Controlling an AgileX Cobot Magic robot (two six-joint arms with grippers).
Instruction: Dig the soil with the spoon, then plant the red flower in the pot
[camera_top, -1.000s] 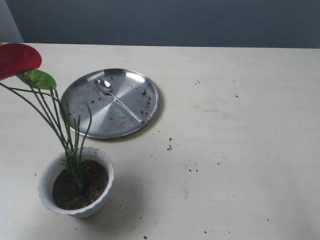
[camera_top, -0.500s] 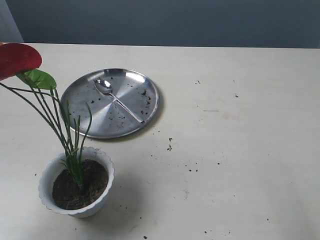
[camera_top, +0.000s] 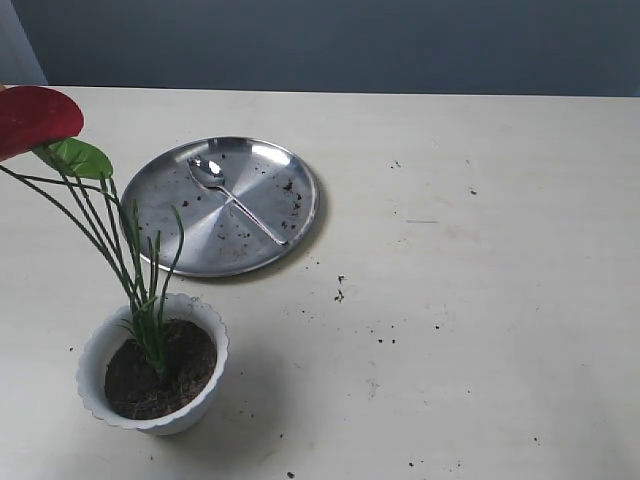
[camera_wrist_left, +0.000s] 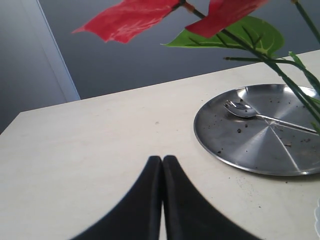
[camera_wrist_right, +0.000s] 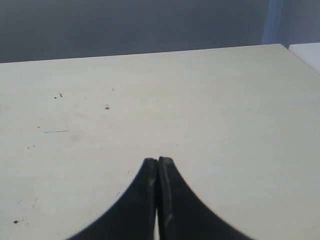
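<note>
The pot (camera_top: 205, 400) is seen standing upright on the bench (camera_top: 480, 300), at the near left of the exterior view. It is filled with dark soil (camera_top: 185, 362) to just under the scalloped rim. The red flower (camera_top: 35, 118) is planted in it: the thin green stems (camera_top: 120, 250) are stuck into the soil near the middle and are tilted away toward the left. The red petal and the green leaf (camera_top: 78, 157) are carried high, out past the pot's rim. The steel plate (camera_top: 225, 255) is set flat behind the pot, near it but not touching. The spoon (camera_top: 245, 210) is laid inside the plate, bowl toward the far side, handle slanted toward the plate's near right edge. Dark specks (camera_top: 340, 295) of soil are scattered on the bench to the right of the plate, and a few more are seen on the plate itself. The left tool (camera_wrist_left: 161, 160) is shown with both fingers pressed together and nothing clamped between them. It is held above bare bench, with the flower's petals overhead and the plate and spoon off to one side in its view. The right tool (camera_wrist_right: 158, 161) is likewise closed tight on nothing and is held over an open stretch of bench marked only by a few soil crumbs. Neither tool is touching any object.
</note>
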